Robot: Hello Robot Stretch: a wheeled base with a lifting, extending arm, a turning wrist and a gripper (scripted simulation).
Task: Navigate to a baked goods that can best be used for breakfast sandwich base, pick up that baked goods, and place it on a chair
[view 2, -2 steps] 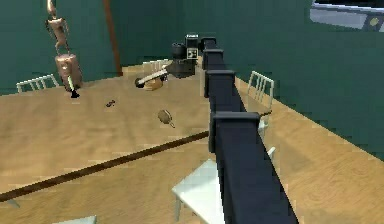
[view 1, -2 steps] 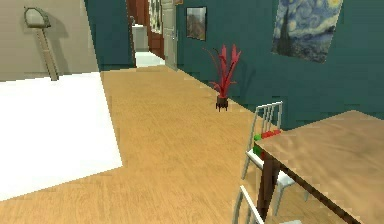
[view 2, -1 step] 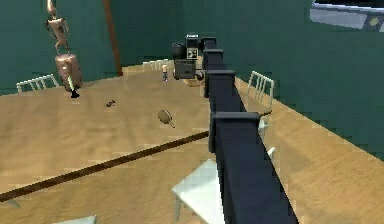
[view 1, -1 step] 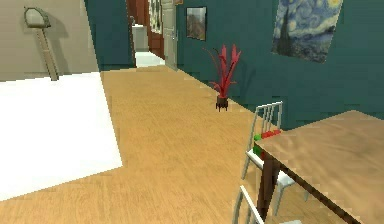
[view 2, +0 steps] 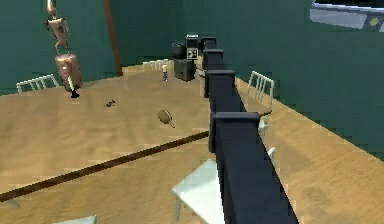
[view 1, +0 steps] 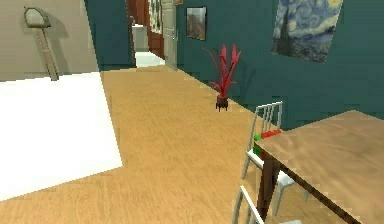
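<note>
My arm [view 2: 235,130] reaches out as a dark bar over a long wooden table [view 2: 90,140]. At its far end sits the gripper [view 2: 176,68], beside the white marker squares [view 2: 192,48]. A tiny pale thing [view 2: 165,70] stands on the table right by the fingers, so I cannot tell whether the gripper holds anything. A small brown roundish thing [view 2: 166,118] lies on the tabletop nearer in, left of the arm. White chairs stand around the table: one at the near edge [view 2: 205,190], one right of the arm [view 2: 260,90], one at the far left [view 2: 40,82].
A copper-coloured figure [view 2: 65,60] and a small dark bit [view 2: 110,103] are on the table's left part. In the forward view a wooden table [view 1: 330,160] with white chairs [view 1: 268,118] fills the lower right; a red potted plant [view 1: 224,75], white rug [view 1: 50,130], floor lamp [view 1: 42,40] and doorway [view 1: 150,40] lie ahead.
</note>
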